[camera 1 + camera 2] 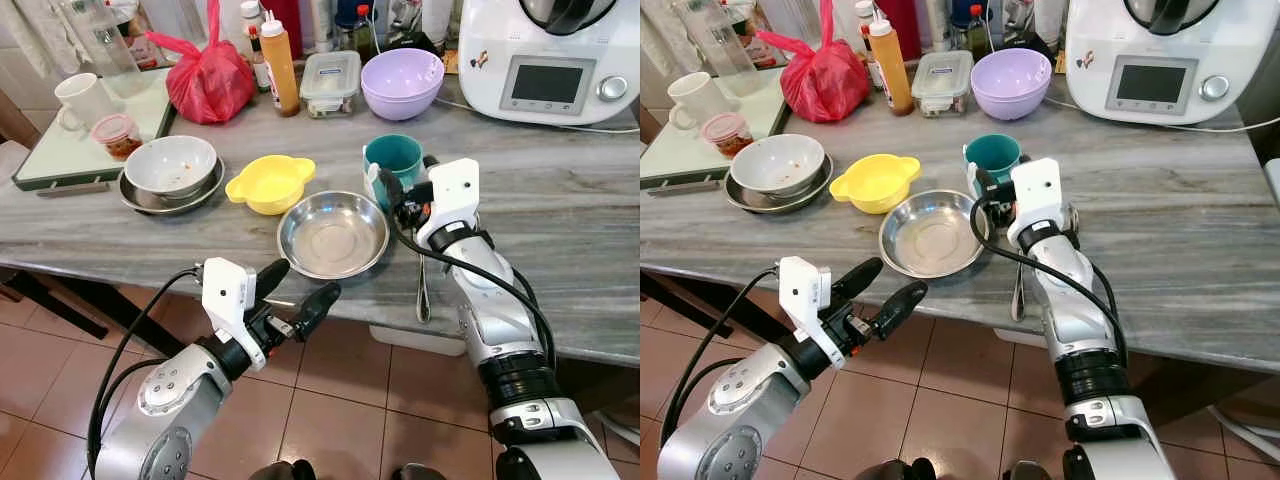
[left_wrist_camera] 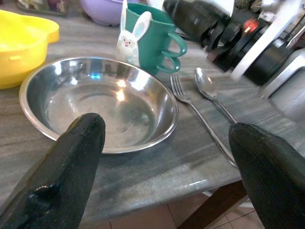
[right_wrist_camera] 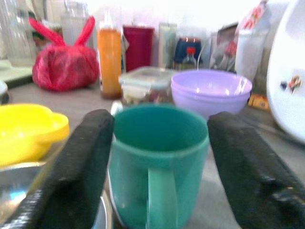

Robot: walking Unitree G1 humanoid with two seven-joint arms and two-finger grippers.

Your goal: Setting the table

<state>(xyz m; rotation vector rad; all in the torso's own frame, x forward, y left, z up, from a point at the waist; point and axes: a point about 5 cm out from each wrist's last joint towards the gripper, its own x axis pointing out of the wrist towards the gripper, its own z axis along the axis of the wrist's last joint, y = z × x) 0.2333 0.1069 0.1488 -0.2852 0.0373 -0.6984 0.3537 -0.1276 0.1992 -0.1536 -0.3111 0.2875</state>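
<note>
A steel bowl [image 1: 333, 235] sits near the front edge of the grey marble table [image 1: 560, 210]. Behind it stands a teal mug [image 1: 393, 158] with a rabbit figure on its side [image 2: 128, 36]. My right gripper [image 3: 159, 167] is open, one finger on each side of the mug, handle facing the wrist. A fork [image 2: 190, 102] and a spoon [image 2: 205, 86] lie side by side right of the bowl, partly under my right arm. My left gripper [image 1: 303, 282] is open and empty, just off the table's front edge, pointing at the bowl. A yellow bowl [image 1: 270, 183] stands left of the mug.
A white bowl [image 1: 170, 163] rests on a steel plate at the left. Along the back stand a red bag [image 1: 210, 80], an orange bottle [image 1: 280, 65], a lidded container [image 1: 330, 80], a lilac bowl [image 1: 402, 82] and a white appliance [image 1: 550, 60]. A tray [image 1: 60, 155] holds a white mug.
</note>
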